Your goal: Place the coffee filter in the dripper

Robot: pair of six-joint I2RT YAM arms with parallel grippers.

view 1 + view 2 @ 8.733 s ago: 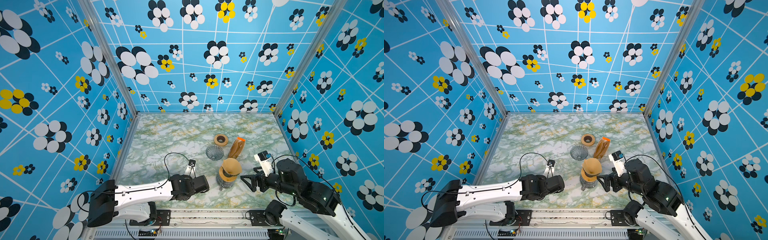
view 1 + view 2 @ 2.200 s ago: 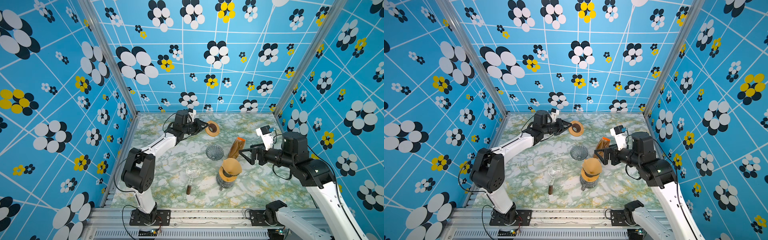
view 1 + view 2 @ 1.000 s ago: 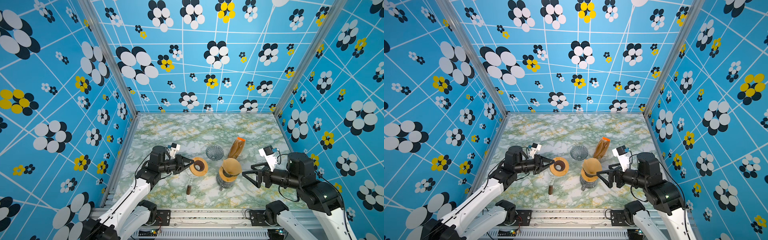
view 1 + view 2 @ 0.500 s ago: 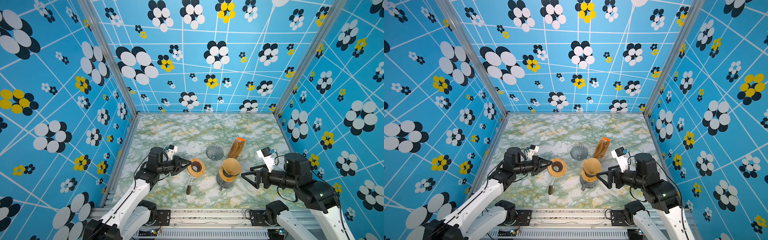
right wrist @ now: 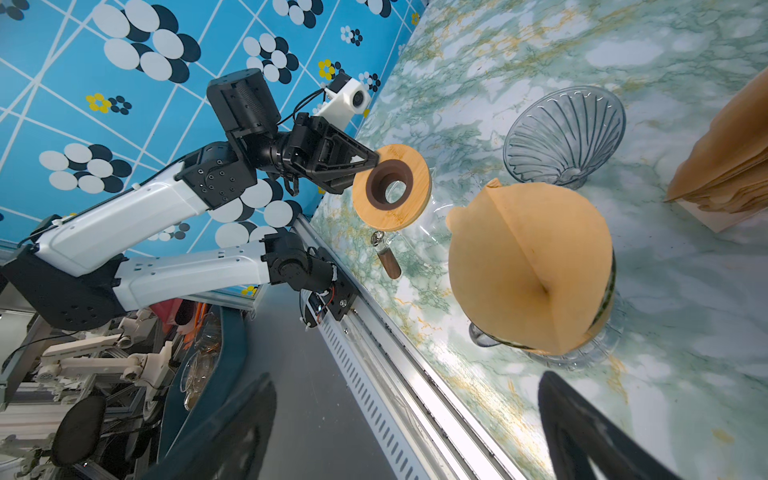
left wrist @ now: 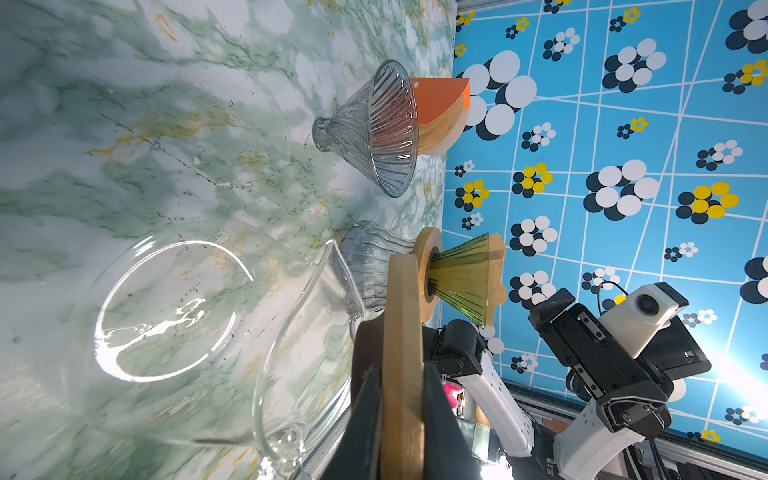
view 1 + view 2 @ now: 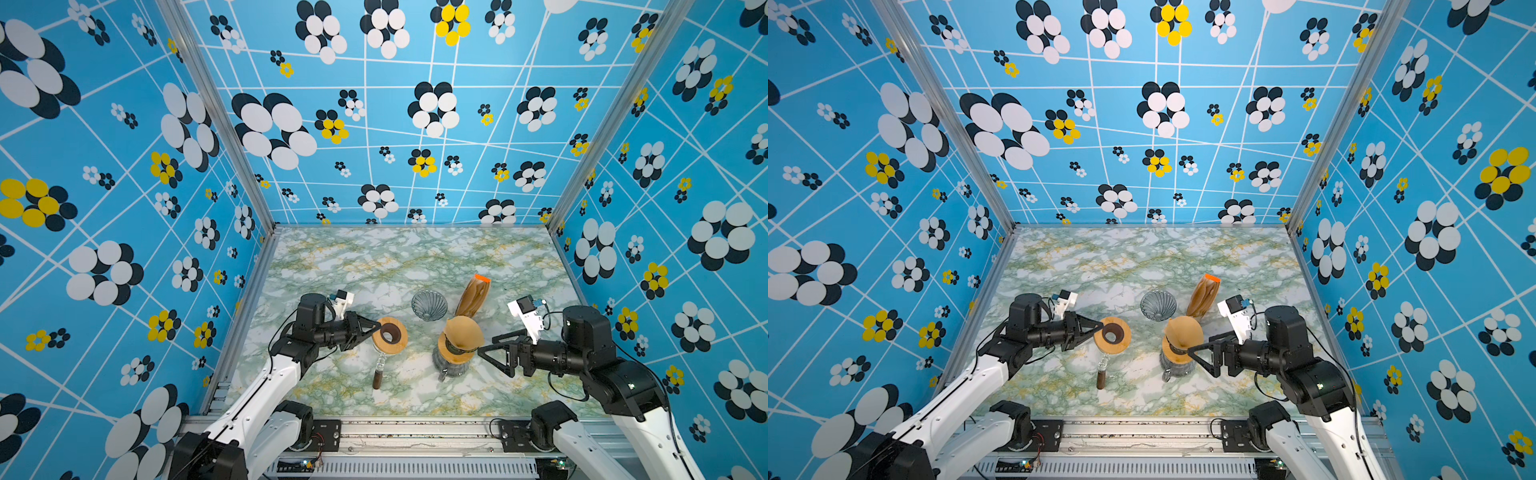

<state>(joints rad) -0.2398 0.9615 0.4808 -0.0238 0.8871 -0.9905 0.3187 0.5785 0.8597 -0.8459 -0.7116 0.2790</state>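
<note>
Nearest the front edge of the marbled counter [image 7: 374, 257], a clear glass carafe [image 6: 174, 307] stands left of centre. Just over its mouth, the left gripper [image 7: 374, 329] has its jaws clamped on the rim of a wooden ring [image 7: 397, 347], held flat; whether ring and carafe touch cannot be told. Right of centre, the coffee filter [image 7: 461, 332] already sits in a green dripper [image 6: 461, 278], stacked on a second wooden collar [image 6: 430, 249] and a ribbed glass vessel [image 6: 370, 266]. The right gripper [image 7: 490, 349] hovers just beside that stack, jaws spread wide and empty. Further back stand an empty clear glass dripper [image 7: 429, 305] and, beside it, a pack of filters [image 7: 471, 295]. Likely risks: the ring, pinched only at its edge, may swivel or land off-centre and tip the light carafe. The open right jaws, so close, may nudge the tall stack over, or crumple and lift the thin paper if they close on it.
</note>
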